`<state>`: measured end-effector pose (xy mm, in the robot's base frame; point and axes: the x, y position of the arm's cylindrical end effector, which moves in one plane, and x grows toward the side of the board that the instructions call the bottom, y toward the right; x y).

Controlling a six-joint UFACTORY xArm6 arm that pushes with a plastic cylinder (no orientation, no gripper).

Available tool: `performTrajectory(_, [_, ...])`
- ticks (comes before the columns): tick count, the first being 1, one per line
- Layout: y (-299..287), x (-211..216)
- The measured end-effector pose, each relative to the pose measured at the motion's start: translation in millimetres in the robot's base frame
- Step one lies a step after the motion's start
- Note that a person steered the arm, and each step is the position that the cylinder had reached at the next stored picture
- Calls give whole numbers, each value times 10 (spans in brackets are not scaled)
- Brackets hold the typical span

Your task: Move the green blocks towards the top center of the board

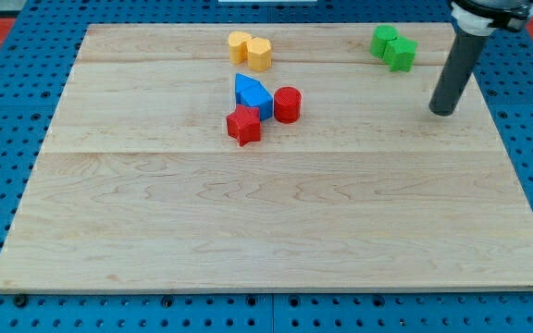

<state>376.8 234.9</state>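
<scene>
Toward the view's left of the top edge, two yellow blocks (pixel 250 49) were seen touching each other, close to the top centre of the wooden board (pixel 248 231). Just below them a blue block (pixel 253 93) was flanked by a red star-shaped block (pixel 243 125) at its lower left and a red cylinder (pixel 287 104) at its right. Further to the view's right, the two green blocks (pixel 393 46) were found pressed together near the top edge, well right of centre. At the far right, my tip (pixel 443 112) was set down on the board, below and to the right of the green pair and apart from it. No pincer was fitted to the rod, so nothing was clasped or released. The green blocks lay up and to the left of the tip, so a leftward push along the top edge was judged to need the tip first brought up level with them on their right side
</scene>
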Motion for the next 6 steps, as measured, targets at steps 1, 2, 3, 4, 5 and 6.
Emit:
performTrajectory(1, [160, -2])
performTrajectory(2, [179, -319])
performTrajectory(3, [179, -773])
performTrajectory(4, [176, -1003])
performTrajectory(5, [-243, -1076])
performTrajectory(6, [-524, -1077])
